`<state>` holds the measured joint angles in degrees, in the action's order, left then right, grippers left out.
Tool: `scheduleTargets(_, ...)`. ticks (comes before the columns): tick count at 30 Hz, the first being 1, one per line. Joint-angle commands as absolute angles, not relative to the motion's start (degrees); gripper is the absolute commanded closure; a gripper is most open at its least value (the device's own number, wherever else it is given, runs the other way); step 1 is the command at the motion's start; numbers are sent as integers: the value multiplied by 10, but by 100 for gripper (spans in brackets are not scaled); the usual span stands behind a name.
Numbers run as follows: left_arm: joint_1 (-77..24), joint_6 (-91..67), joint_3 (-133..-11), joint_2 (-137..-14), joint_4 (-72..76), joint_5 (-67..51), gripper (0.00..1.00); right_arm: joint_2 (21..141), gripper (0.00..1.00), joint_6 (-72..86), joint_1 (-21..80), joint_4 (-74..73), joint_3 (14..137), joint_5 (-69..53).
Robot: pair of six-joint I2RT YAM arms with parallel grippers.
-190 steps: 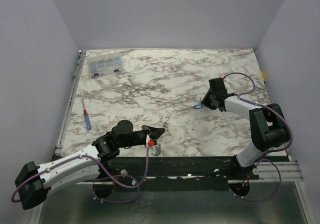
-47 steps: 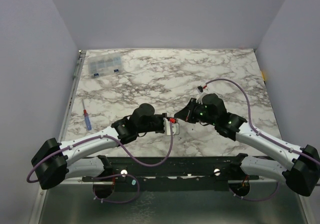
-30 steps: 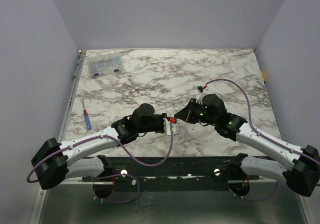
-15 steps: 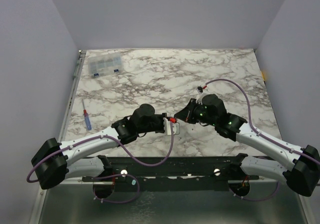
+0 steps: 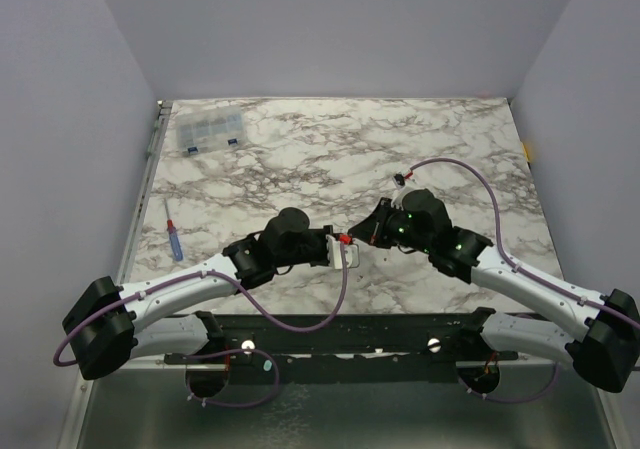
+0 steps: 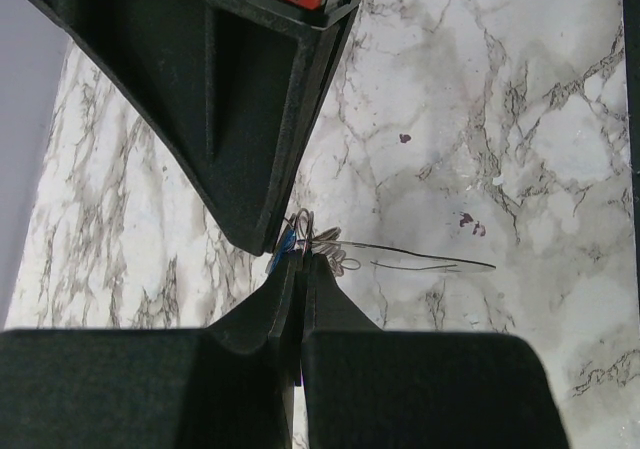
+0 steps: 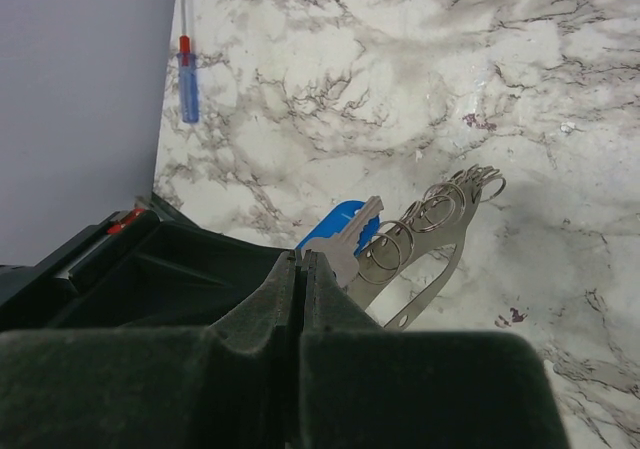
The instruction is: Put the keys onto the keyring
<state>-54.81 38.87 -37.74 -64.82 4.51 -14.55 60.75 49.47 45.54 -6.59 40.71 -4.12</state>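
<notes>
Both grippers meet above the middle of the marble table [image 5: 300,169]. My right gripper [image 7: 303,257] is shut, and the keyring bunch hangs at its tips: several thin silver rings [image 7: 425,214], a blue oblong tag [image 7: 333,221] and a flat metal clip [image 7: 432,269]. A silver key [image 7: 358,235] lies flat across the tag, its head at the jaw tips. My left gripper [image 6: 301,261] is shut tip to tip against the right finger [image 6: 240,119], with the tag [image 6: 285,241] and rings [image 6: 335,254] just at its tips. What it pinches looks like the flat metal clip, seen edge-on.
A blue-handled, red-tipped screwdriver [image 5: 174,240] lies at the left edge, also in the right wrist view [image 7: 188,79]. A clear compartment box [image 5: 209,131] stands at the far left corner. Grey walls close the table on three sides.
Since 6.3 s ago both arms have come from the front edge and the right side to meet at the middle. Over the last 1.6 s nothing has visibly moved.
</notes>
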Motion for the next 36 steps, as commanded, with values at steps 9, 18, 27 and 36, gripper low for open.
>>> scheduleTargets(9,-541,380,-375,-645,65,-131,100,606,99,487,467,-87,421,-18)
scheduleTargets(18,-541,375,-378,-650,64,-127,100,624,99,491,473,-85,438,-20)
scheduleTargets(27,-541,367,-383,-655,64,-105,100,635,100,496,482,-84,440,-12)
scheduleTargets(36,-541,365,-383,-652,66,-118,100,644,100,497,488,-81,439,-3)
